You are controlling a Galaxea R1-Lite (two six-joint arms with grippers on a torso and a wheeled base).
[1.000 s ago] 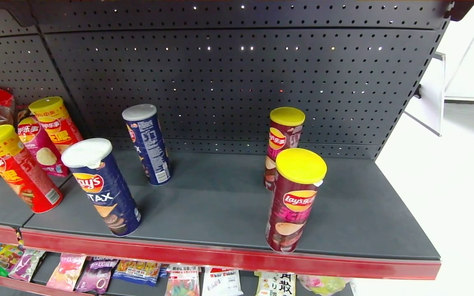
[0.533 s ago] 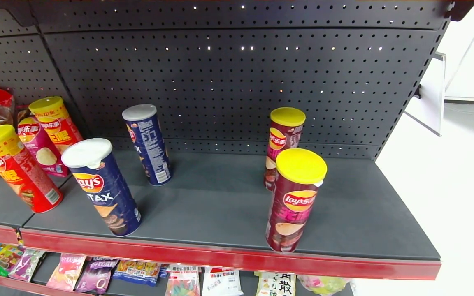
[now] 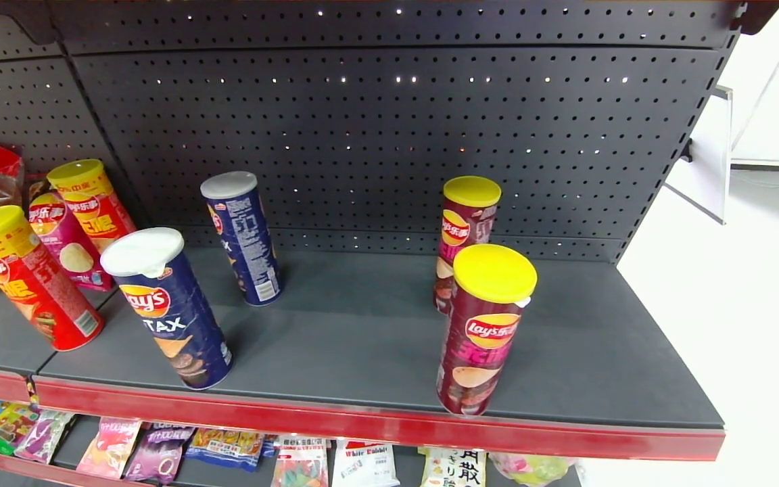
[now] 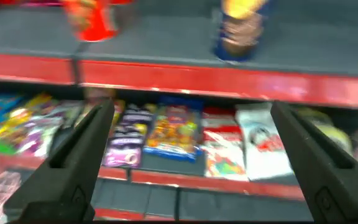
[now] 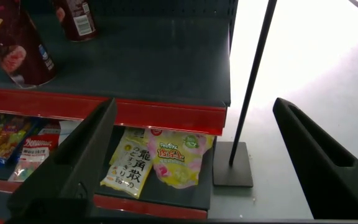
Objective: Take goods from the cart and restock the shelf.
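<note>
Left gripper (image 4: 191,107): we are holding its two black fingers wide apart, and nothing is sitting between them. It is hanging in front of the snack bags (image 4: 173,134).
Right gripper (image 5: 194,104): we are holding this one wide apart too, with nothing in it. It is hanging by the right end of the shelf (image 5: 166,68).
Snack bags: they are lying in a row one level down, under the red edge.
Shelf: its red front edge is running across in front of us, and its grey top is carrying all the cans.
Front cans: a dark red can (image 3: 484,331) with a yellow lid is standing right at the edge on the right. A blue can (image 3: 166,311) with a white lid is standing at the edge on the left, with a red can (image 3: 24,284) beside it, further left.
Back cans: a second dark red can (image 3: 465,230) is standing just behind the first. A second blue can (image 3: 241,237) is standing behind the first blue one, well apart from the dark red pair.
Back wall (image 3: 376,135): we are looking at a dark board full of little holes.
</note>
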